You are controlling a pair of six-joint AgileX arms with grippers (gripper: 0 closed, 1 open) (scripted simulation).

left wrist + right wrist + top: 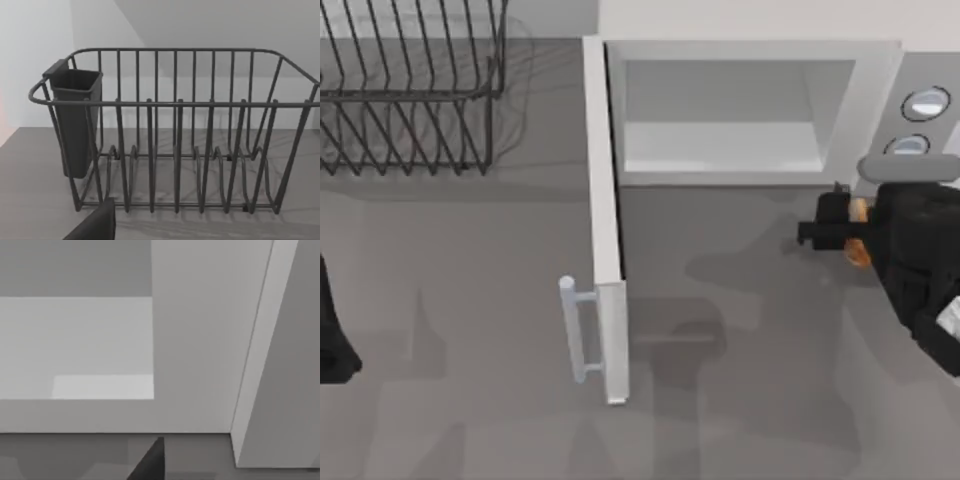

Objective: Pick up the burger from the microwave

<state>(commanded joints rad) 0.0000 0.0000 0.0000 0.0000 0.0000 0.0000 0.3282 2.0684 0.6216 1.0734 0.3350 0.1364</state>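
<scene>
the microwave (pixel 750 110) stands at the far side of the table (pixel 740 400), a white box with square edges and a smooth, pale cavity. its door (pixel 605 220) is swung fully out toward the near side, a thin flat slab seen edge-on, with a pale bar handle (pixel 576 330) on its left face. right of the door, bare grey tabletop runs from the cavity mouth toward the near edge. two round knobs (pixel 920 120) sit on the grey panel at the microwave's right.

the right gripper (pixel 835 228) hangs just in front of the microwave's right front corner, outside the cavity, dark and blocky. the burger (pixel 858 230) sits pinched between its fingers (a little orange and tan shows against the black), so the claw is narrow, closed on it. the right wrist view looks at the cavity's flat floor and the frame's sharp vertical edge.

the left gripper (pixel 335 340) is parked at the table's left edge; i cannot tell how its claw stands. a black wire dish rack (pixel 175 135) with thin rods and a boxy cup (pixel 75 120) stands far left, well apart from the microwave.
</scene>
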